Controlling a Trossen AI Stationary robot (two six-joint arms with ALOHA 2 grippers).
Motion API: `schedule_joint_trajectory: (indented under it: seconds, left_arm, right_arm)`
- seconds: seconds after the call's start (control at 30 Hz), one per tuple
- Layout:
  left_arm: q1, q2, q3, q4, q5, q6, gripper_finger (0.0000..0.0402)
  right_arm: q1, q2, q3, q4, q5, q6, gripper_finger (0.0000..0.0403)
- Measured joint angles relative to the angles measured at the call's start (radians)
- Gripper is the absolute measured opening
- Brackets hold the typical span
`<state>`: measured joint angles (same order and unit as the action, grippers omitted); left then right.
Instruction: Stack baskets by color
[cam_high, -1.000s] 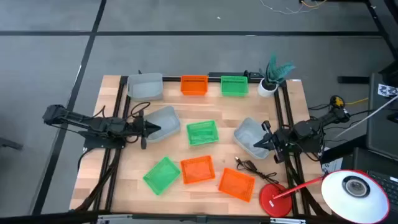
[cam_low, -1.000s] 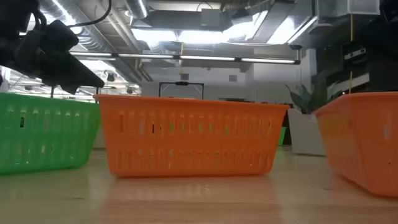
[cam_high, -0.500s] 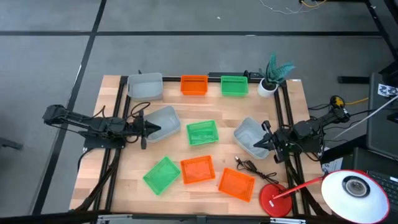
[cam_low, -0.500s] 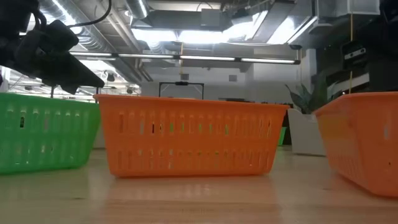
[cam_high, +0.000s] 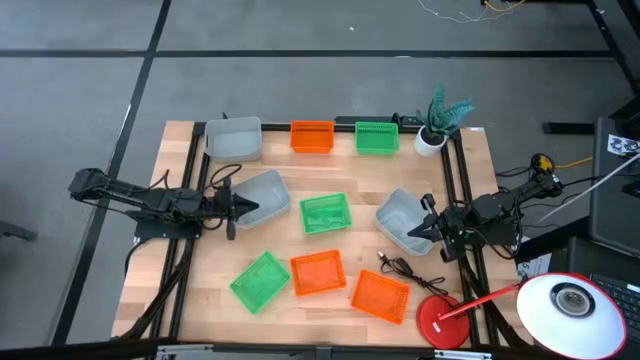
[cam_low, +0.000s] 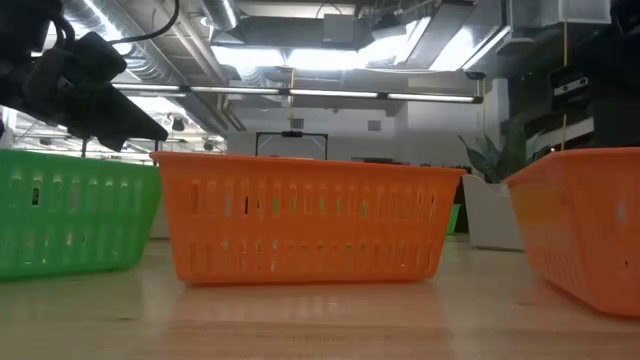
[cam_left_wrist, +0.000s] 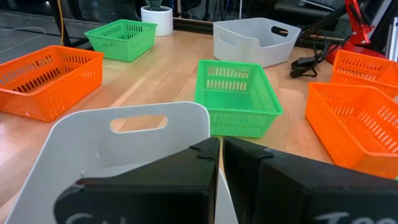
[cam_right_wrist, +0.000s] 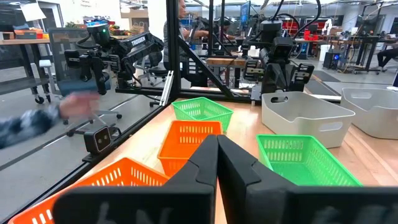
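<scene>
**Nine baskets spread on table, both grippers shut above grey bins**

Left gripper (cam_high: 248, 207) sits at the left side of the table, fingers pressed together, tips over the inside of a grey basket (cam_high: 264, 194). In the left wrist view the closed fingertips (cam_left_wrist: 214, 163) hover above that bin, short of its far handle wall (cam_left_wrist: 134, 140); the wall is neither pinched between them nor touched.

Right gripper (cam_high: 418, 231) is at the right side, jaws closed, tips high above the inside of another grey basket (cam_high: 402, 217). It does not have hold of the rim; the right wrist view shows only the shut fingers (cam_right_wrist: 216, 163), not that bin.

Back row, left to right: third grey basket (cam_high: 234, 138), orange basket (cam_high: 312, 136), green basket (cam_high: 377, 137), then a white pot with teal plant (cam_high: 436, 125) at the back right corner.

Middle: green basket (cam_high: 325, 213) between the two grey ones, apart from both.

Front row: tilted green basket (cam_high: 260, 281), orange basket (cam_high: 317, 273) just beside it, another orange basket (cam_high: 381, 296) to its right. Nothing stacked; every bin sits alone on the wooden table (cam_high: 300, 172).

Black cable (cam_high: 400, 267) lies near the front right, red lamp base (cam_high: 441, 322) at the front right corner, white lamp head (cam_high: 573, 309) off the table edge.

Low view: front orange basket (cam_low: 305, 230) fills the middle, green one (cam_low: 75, 222) beside it.
</scene>
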<state>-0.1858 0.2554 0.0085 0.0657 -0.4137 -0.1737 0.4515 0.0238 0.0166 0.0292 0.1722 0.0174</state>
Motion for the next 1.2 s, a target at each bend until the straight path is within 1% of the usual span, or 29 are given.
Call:
schedule_joint_trajectory:
  seconds: [0.27, 0.33, 0.4, 0.47, 0.53, 0.7, 0.8, 0.87, 1.0, 1.1, 1.2]
  left_arm:
    - [0.0, 0.0, 0.0, 0.0, 0.0, 0.001, 0.0014]
    - [0.0, 0.0, 0.0, 0.001, -0.001, 0.049, 0.0014]
    - [0.0, 0.0, -0.001, 0.016, -0.006, 0.148, 0.0014]
    - [0.0, 0.0, -0.001, 0.075, -0.007, 0.223, 0.0014]
    - [0.0, 0.0, -0.001, 0.15, -0.008, 0.253, 0.0014]
    - [0.0, 0.0, -0.001, 0.364, -0.008, 0.255, 0.0014]
    - [0.0, 0.0, -0.001, 0.463, -0.008, 0.256, 0.0014]
    - [0.0, 0.0, -0.001, 0.498, -0.008, 0.256, 0.0014]
    - [0.0, 0.0, -0.001, 0.495, -0.008, 0.256, 0.0014]
    - [0.0, 0.0, -0.001, 0.465, -0.008, 0.256, 0.0014]
    - [0.0, 0.0, -0.001, 0.425, -0.015, 0.257, 0.0014]
  right_arm:
    - [0.0, 0.0, 0.0, 0.0, 0.0, 0.0, 0.0007]
    - [0.0, 0.0, 0.0, 0.0, 0.0, 0.0, 0.0007]
    - [0.0, 0.0, 0.0, 0.0, 0.0, 0.0, 0.0007]
    - [0.0, 0.0, 0.0, 0.0, 0.0, 0.0, 0.0007]
    - [0.0, 0.0, 0.0, 0.0, 0.0, 0.0, 0.0007]
    - [0.0, 0.0, 0.0, 0.0, 0.0, 0.0, 0.0007]
    - [0.0, 0.0, 0.0, 0.0, 0.0, 0.0, 0.0007]
    - [0.0, 0.0, 0.0, 0.0, 0.0, 0.0, 0.0007]
    - [0.0, 0.0, 0.0, 0.005, 0.005, -0.003, 0.0007]
    - [0.0, 0.0, 0.0, 0.02, 0.046, -0.002, 0.0007]
    - [0.0, 0.0, 0.0, 0.031, 0.055, 0.0, 0.0007]
